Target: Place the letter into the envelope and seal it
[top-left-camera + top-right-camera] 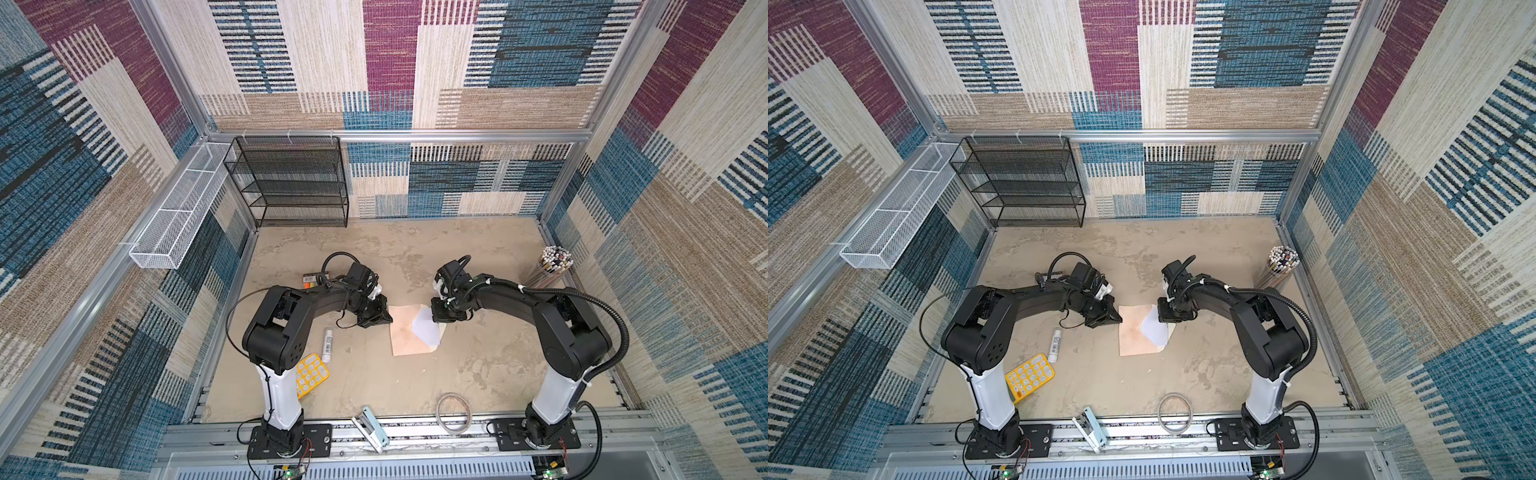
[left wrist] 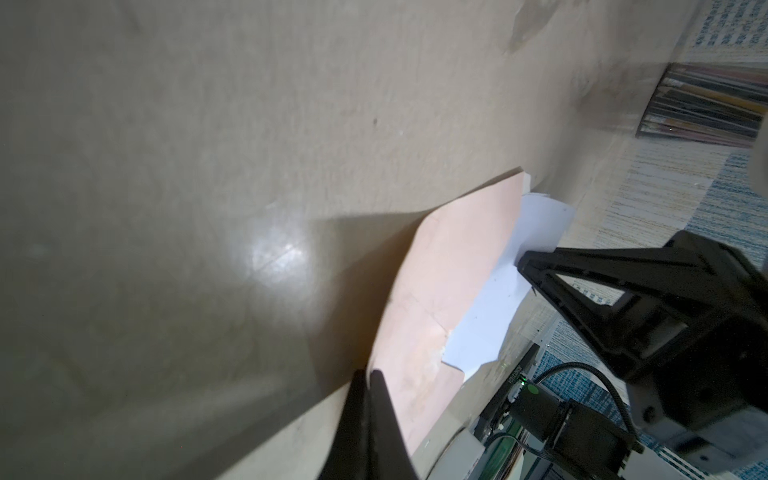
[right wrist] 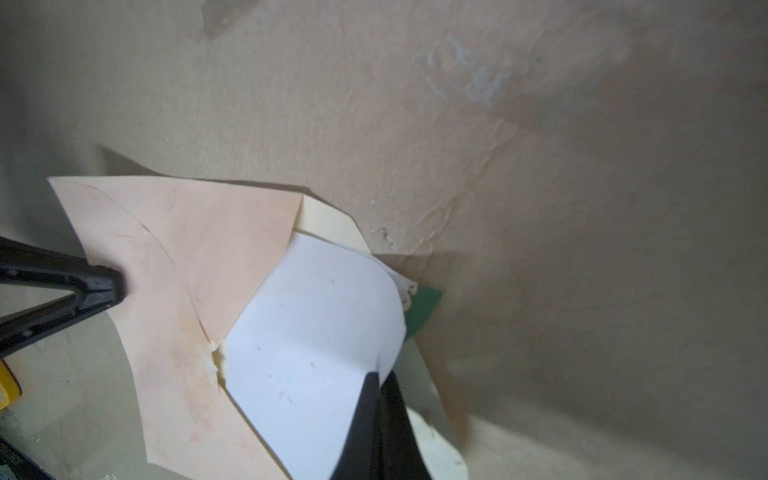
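Left gripper [image 2: 369, 372]: clenched on pale peach-pink paper envelope [image 2: 453, 266] edge.
Right gripper [image 3: 379, 375]: clenched on curled white paper letter [image 3: 311, 332], envelope ahead.

In both top views we look steeply down from high above the front rail of the bench [image 1: 478, 361], facing the back wall, far enough off to take in both arms whole. Our left wrist camera rides close behind the left tool [image 2: 365, 372], skimming low across the bench toward the right tool [image 2: 524, 262]. Our right wrist camera looks down past its own tool from very near, with the left tool at its left edge. All four views share the patch of bench with the envelope [image 1: 404, 332] and the letter [image 1: 426, 328].
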Action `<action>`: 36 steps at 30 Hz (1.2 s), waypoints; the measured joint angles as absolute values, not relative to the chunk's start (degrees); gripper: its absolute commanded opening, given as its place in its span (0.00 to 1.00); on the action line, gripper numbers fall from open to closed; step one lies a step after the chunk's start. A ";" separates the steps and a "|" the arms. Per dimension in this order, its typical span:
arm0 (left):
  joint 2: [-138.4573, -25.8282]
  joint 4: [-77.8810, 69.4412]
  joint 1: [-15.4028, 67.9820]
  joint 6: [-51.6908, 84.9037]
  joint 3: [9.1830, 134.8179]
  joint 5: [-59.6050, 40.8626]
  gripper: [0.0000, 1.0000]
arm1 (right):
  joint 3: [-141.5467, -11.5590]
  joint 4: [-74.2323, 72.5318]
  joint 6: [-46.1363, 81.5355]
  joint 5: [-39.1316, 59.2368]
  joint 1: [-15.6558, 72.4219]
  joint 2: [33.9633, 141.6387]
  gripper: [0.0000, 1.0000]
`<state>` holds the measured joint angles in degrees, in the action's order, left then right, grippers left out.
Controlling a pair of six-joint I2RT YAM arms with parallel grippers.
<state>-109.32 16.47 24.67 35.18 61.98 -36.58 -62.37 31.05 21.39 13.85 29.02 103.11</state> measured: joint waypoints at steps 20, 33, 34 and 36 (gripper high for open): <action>-109.54 16.10 24.64 35.16 62.46 -37.69 0.01 | -63.46 29.32 18.96 17.87 30.59 104.68 0.00; -110.15 16.08 24.60 34.76 62.70 -37.76 0.01 | -63.77 29.17 16.47 20.18 30.72 105.65 0.00; -110.15 16.10 24.60 34.76 62.70 -37.76 0.01 | -63.77 29.02 16.47 20.40 30.72 105.67 0.00; -110.13 16.12 24.60 34.72 62.70 -37.76 0.01 | -64.01 29.02 16.43 20.40 30.72 105.71 0.00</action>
